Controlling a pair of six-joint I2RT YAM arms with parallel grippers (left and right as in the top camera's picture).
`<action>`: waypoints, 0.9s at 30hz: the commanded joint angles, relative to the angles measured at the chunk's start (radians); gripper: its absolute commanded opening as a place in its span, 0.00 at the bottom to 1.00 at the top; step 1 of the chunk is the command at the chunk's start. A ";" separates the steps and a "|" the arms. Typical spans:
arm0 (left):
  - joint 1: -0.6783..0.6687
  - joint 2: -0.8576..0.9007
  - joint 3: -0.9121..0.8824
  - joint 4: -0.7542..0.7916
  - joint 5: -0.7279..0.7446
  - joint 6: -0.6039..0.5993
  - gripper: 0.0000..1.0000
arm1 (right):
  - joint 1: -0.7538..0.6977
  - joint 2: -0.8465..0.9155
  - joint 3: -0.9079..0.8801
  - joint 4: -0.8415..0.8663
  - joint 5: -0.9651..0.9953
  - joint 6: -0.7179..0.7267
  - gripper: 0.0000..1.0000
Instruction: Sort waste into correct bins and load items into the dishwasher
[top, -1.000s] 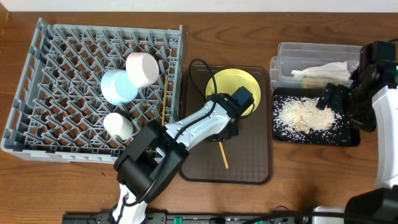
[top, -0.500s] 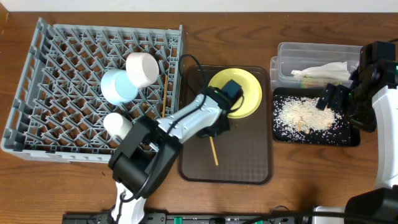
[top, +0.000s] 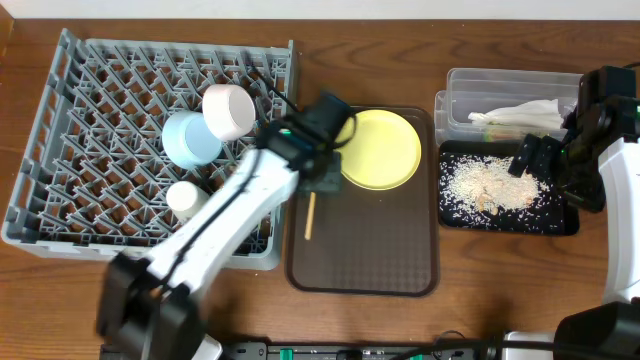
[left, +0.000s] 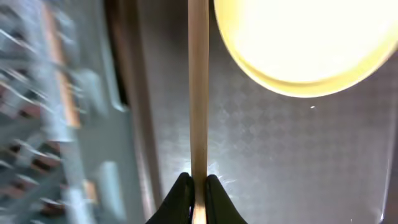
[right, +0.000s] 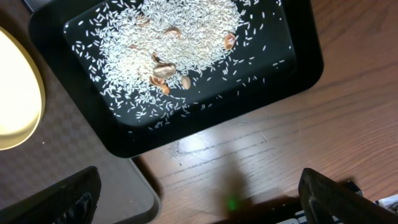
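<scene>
Firmly left fingers (left: 182, 194) pinching chopstick (left: 198, 93), over brown tray (top: 372, 252), right fingers (right: 65, 200) spread

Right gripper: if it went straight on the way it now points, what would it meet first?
Probably the bare wooden table, just beside the rim of the black tray. The right gripper is open and empty, with nothing between it and the wood. Depth is unclear, so it might clip the rim instead.
</scene>
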 joint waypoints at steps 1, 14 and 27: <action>0.060 -0.058 0.016 -0.009 -0.009 0.182 0.08 | -0.008 -0.003 0.017 -0.001 0.010 -0.012 0.99; 0.287 -0.013 0.014 0.085 -0.008 0.259 0.08 | -0.008 -0.003 0.017 -0.001 -0.010 -0.012 0.99; 0.290 0.098 0.014 0.153 -0.010 0.258 0.31 | -0.008 -0.003 0.017 -0.001 -0.009 -0.012 0.99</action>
